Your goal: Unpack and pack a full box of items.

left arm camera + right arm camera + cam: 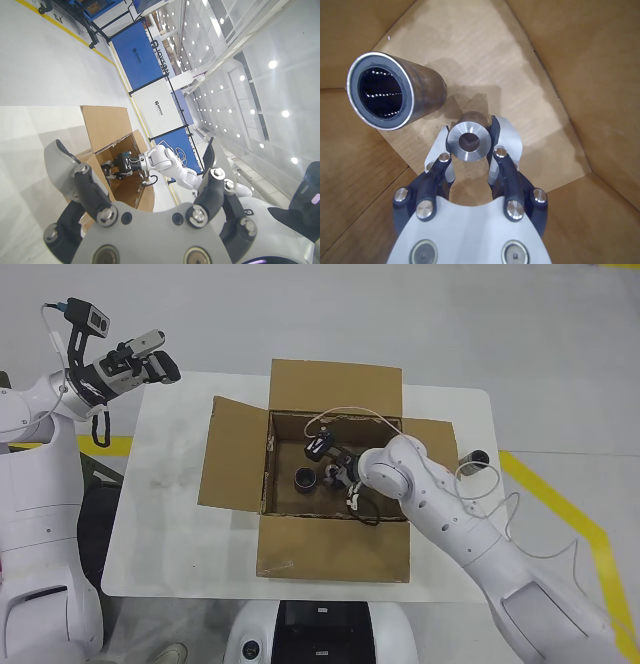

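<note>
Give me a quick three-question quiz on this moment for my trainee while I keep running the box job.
1. True or false: the left gripper is holding a part.
2. Multiple choice: what sits between the fingers of the right gripper? A) a roll of tape B) a small steel sleeve C) a bottle
3. Short answer: how does the large bearing cylinder stand in relation to the sleeve?

Key
1. False: it is open, empty and raised off to one side of the cardboard box.
2. B.
3. Upright on the box floor beside the sleeve, with a gap between them.
</note>
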Robot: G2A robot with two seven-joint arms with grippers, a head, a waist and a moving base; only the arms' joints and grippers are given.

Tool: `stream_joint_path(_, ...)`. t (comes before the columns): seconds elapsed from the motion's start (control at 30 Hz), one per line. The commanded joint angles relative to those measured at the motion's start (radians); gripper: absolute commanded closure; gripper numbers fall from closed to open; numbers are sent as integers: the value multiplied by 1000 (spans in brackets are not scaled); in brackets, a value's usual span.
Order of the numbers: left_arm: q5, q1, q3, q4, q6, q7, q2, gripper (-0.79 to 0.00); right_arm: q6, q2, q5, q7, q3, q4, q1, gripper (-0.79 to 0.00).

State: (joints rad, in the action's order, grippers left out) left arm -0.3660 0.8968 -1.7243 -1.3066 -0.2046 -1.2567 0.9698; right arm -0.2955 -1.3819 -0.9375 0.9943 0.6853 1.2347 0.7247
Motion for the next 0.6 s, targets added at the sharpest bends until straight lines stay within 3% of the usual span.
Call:
stream_joint_path(0.0, 0, 0, 0, 0, 0, 0, 0, -785, 0, 2, -11, 9, 5, 10, 1, 0)
stream_joint_path(0.2, 0, 0, 0, 0, 0, 0, 0, -785, 10, 20, -54, 82, 37, 119, 24, 0)
stream_joint_path(0.57, 0, 0, 0, 0, 0, 0, 0, -785, -49, 86, -49, 241, 204, 525, 165, 0)
